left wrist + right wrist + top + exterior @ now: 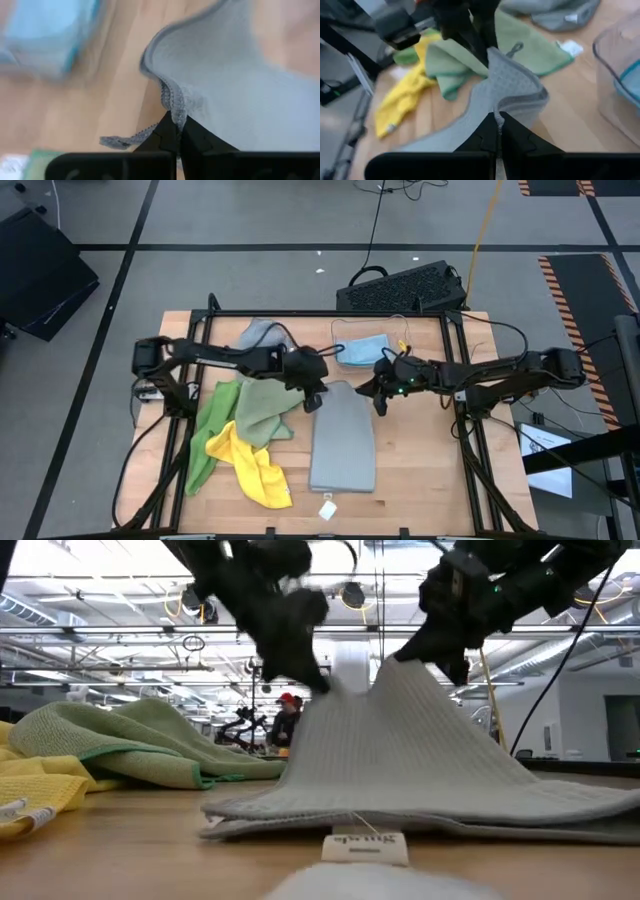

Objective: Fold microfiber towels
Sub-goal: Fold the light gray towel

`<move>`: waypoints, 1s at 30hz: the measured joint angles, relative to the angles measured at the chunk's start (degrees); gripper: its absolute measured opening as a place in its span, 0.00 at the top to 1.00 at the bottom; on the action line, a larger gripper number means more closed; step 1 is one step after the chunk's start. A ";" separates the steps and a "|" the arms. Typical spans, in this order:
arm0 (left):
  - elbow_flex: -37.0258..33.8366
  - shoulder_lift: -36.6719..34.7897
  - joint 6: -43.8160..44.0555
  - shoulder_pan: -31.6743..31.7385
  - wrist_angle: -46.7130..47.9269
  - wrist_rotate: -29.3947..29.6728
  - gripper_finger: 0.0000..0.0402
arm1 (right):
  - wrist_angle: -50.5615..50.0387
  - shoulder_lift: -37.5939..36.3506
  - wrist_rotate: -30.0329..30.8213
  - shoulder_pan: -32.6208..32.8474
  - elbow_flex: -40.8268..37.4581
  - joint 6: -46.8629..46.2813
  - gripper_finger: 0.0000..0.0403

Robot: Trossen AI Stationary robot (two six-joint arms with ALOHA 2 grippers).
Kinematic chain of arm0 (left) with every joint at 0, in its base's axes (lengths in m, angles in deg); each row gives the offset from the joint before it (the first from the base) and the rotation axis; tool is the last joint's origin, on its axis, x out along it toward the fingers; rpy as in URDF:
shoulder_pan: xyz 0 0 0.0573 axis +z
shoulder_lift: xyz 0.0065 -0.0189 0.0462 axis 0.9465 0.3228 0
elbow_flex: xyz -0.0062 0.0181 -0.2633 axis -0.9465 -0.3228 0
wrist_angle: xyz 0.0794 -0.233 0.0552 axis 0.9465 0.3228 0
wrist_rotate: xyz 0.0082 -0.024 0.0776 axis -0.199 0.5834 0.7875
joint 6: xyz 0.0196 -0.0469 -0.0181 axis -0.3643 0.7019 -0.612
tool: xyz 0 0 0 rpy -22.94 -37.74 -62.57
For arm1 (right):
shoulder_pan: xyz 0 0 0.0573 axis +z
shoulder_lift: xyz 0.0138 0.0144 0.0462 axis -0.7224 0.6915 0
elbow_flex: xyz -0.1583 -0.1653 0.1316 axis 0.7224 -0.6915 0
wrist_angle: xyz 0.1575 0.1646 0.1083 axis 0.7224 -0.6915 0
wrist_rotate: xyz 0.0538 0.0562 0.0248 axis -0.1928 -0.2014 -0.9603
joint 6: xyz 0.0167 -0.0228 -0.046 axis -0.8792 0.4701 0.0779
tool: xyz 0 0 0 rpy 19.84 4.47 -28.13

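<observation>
Grey towel (342, 442): mid-table, far edge lifted at both corners.
Left gripper (313, 401): clamped on the far left corner.
Right gripper (380, 402): clamped on the far right corner.
Other towels: sage green towel (265, 409) and yellow towel (256, 467) lie left.

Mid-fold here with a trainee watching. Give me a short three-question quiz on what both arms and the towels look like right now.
1. True or false: both grippers are shut on the grey towel.
2. Which towel lies nearest the table's front edge: A yellow, B light blue, C sage green?
3. Fill in: the light blue towel sits inside the clear ____.

Key
1. True: the left gripper and right gripper each pinch a far corner, lifted off the table.
2. A, the yellow towel.
3. bin.
</observation>
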 joint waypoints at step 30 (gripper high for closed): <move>0.18 -3.06 9.47 -18.99 3.46 7.47 0.99 | -2.83 -4.50 -12.96 12.95 -5.27 -13.18 0.99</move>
